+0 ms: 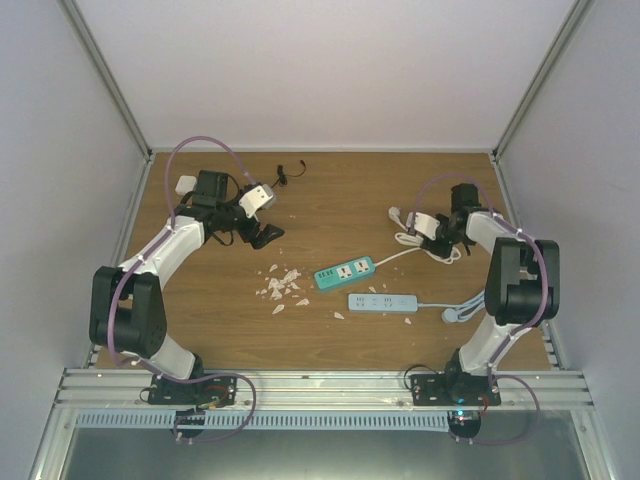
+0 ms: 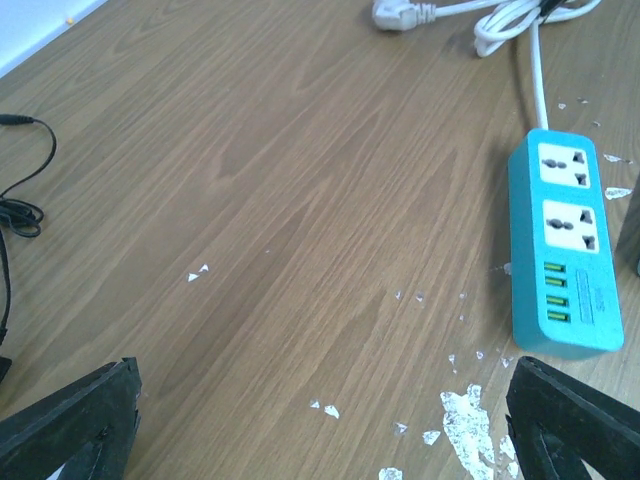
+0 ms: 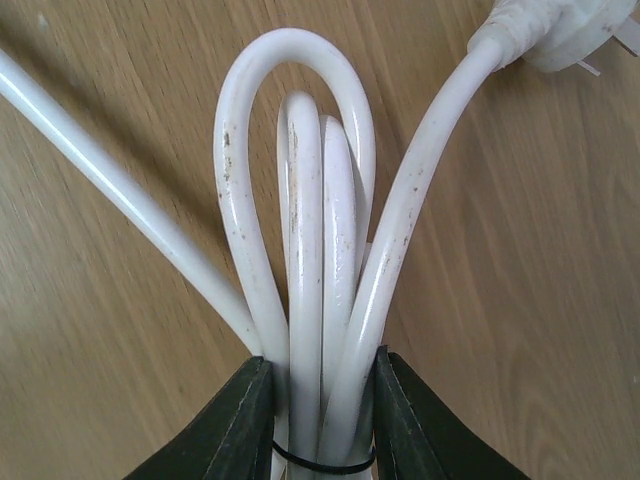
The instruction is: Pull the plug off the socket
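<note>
The socket, a teal power strip (image 1: 345,271) (image 2: 565,250), lies flat mid-table, and both of its outlets stand empty. Its white cord runs back to a tied coil (image 1: 428,246) (image 3: 310,200). The white plug (image 1: 395,212) (image 3: 560,30) (image 2: 395,12) lies loose on the wood just beyond the coil. My right gripper (image 1: 437,238) (image 3: 320,400) is shut on the bundled white cord, several strands squeezed between its black fingers above a thin black tie. My left gripper (image 1: 266,236) (image 2: 320,430) hovers open over bare wood left of the teal strip, holding nothing.
A light blue power strip (image 1: 382,302) with its own cord (image 1: 455,312) lies nearer the arms. White flakes (image 1: 281,284) (image 2: 468,420) are scattered left of the teal strip. A thin black cable (image 1: 290,175) (image 2: 25,200) lies at the back left. Enclosure walls ring the table.
</note>
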Available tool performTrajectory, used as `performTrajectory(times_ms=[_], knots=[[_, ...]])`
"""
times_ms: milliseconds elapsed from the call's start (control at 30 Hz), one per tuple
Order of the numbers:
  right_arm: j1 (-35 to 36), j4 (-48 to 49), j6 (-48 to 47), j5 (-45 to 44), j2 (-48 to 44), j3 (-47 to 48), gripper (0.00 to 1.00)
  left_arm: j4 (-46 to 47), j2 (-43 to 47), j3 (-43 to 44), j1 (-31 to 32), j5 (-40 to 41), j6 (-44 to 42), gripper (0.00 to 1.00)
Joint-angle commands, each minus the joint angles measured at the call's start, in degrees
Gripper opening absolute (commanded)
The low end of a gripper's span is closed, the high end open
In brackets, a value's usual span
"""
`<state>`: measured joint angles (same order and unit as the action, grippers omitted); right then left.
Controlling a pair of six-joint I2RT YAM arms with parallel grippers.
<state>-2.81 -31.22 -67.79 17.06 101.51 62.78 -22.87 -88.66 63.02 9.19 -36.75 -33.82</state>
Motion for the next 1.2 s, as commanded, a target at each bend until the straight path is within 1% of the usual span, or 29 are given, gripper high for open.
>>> performTrajectory(times_ms=[0, 533, 767, 1000, 1067, 1167], knots=[[-3.83, -1.94, -4.4, -3.59, -0.53, -2.41, 0.27, 2.4, -1.19, -0.49, -0.34, -0.59, 0.38, 0.99], [-12.87, -2.51, -13.63, -5.78, -4.82, -5.43, 0.27, 1.91, -2.3, 0.06, -0.33, -0.91, 0.5, 0.99], [-16.18, -1.36, -17.18, -7.39, -5.63, -5.92, 0.27, 1.49, -2.74, 0.44, -0.32, -1.51, 0.55, 0.99], [-17.66, 0.14, -19.67, -8.79, -5.27, -5.82, 0.28, 1.5, -2.74, 0.43, -0.24, -1.65, 0.47, 0.99], [-17.8, 0.15, -19.83, -8.84, -5.34, -5.81, 0.3, 1.48, -2.74, 0.43, -0.29, -1.63, 0.43, 0.99], [-17.82, -0.8, -20.01, -7.39, -6.5, -5.61, 0.43, 1.37, -2.67, 0.52, -0.33, -2.01, 0.59, 0.99]])
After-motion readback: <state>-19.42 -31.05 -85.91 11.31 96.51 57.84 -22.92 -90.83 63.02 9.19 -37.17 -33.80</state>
